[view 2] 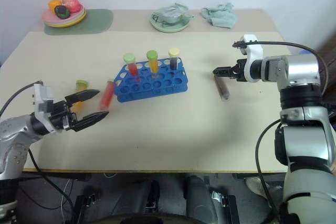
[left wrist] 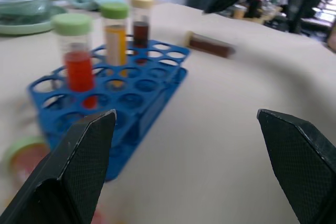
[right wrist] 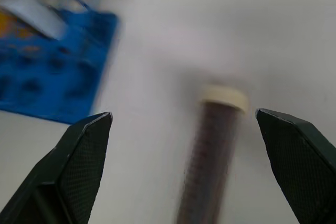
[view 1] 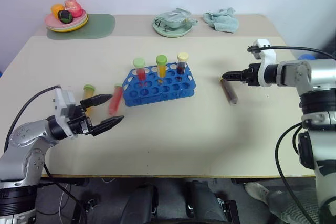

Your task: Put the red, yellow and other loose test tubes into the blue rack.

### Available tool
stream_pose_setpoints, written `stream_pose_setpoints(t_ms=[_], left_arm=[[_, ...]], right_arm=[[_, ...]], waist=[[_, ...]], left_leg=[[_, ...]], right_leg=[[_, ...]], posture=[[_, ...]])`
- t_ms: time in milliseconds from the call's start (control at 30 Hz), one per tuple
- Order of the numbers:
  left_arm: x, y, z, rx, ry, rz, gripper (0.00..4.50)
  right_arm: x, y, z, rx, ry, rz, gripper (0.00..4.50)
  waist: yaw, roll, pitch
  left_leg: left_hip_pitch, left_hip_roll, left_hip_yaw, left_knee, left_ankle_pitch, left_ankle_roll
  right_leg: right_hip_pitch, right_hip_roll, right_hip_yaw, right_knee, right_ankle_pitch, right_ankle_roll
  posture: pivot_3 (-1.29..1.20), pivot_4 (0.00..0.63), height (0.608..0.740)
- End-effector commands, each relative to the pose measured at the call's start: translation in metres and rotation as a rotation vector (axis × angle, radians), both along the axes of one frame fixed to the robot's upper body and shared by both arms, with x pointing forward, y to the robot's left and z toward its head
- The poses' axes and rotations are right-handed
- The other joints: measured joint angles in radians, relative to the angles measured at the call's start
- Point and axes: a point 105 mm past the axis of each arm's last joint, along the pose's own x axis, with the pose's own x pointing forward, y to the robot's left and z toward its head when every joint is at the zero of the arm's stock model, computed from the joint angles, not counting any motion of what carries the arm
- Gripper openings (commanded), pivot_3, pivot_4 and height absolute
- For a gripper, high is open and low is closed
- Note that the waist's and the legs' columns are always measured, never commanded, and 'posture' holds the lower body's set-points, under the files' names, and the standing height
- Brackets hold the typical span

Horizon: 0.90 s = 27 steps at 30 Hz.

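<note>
My left pincer is hovering nearest to me over the front left part of the cream rectangular table, its two black fingers spread wide and gripping nothing. Just beyond its fingertips, a clear plastic tube of red liquid is lying loose on the tabletop, close to the left end of the bright blue plastic rack pierced with rows of round holes. A second loose tube with a green cap and yellow-orange liquid is lying a little further left, partly behind my upper finger.

The rack is sitting near the table's middle, and three capped tubes are standing upright in its back row: a green-capped red one, a green-capped yellow-orange one and a yellow-capped dark one.

To the right, my right pincer is reaching in with its fingers spread apart and empty, pointing down toward a dark maroon tube with a pale cap that is lying flat on the table, well apart from the rack.

At the far edge, a green mat is bearing a plate of toy food, and a pale green dish is sitting beside a crumpled teal cloth.
</note>
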Motion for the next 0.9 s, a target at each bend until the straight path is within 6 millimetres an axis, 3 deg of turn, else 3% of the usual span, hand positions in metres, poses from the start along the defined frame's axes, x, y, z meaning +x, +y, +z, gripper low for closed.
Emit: stream_pose_setpoints(t_ms=[33,400,633,867,900], left_arm=[[-0.004,-0.011,0.014,-0.005,-0.061,-0.07,4.41],[-0.021,-0.024,0.013,-0.038,0.053,-0.305,4.41],[-0.015,-0.032,0.007,0.014,0.052,-0.348,4.41],[-0.014,-0.041,0.006,0.005,0.053,-0.363,4.41],[-0.014,-0.042,0.006,0.004,0.054,-0.364,4.47]], right_arm=[[0.01,-0.004,0.008,-0.045,-0.023,0.002,4.5],[0.021,0.003,-0.015,-0.046,0.023,-0.007,4.5],[0.026,0.016,-0.019,-0.049,0.03,0.003,4.5],[0.023,0.011,-0.036,-0.122,0.08,-0.016,4.5],[0.023,0.012,-0.038,-0.126,0.086,-0.016,4.24]], waist=[[-0.002,0.0,0.0],[-0.007,0.0,0.0],[-0.007,0.0,0.0],[-0.007,0.0,0.0],[-0.007,0.0,0.0]], left_leg=[[0.0,0.0,0.0,0.0,0.0,0.0],[-0.001,0.0,0.0,0.0,0.002,-0.002],[-0.001,0.0,0.0,0.0,0.002,-0.003],[0.0,0.0,0.0,0.0,0.002,-0.003],[0.0,0.0,0.0,0.0,0.002,-0.003]], right_leg=[[-0.001,0.0,0.0,0.0,0.0,0.0],[-0.002,0.001,0.0,0.003,0.0,0.0],[-0.002,0.001,0.0,0.003,0.0,0.0],[-0.002,0.001,0.0,0.003,0.0,0.0],[-0.002,0.001,0.0,0.003,0.0,0.0]], posture=[[0.0,0.15,0.74],[0.0,0.15,0.74],[0.0,0.15,0.74],[0.0,0.15,0.74],[0.0,0.15,0.74]])
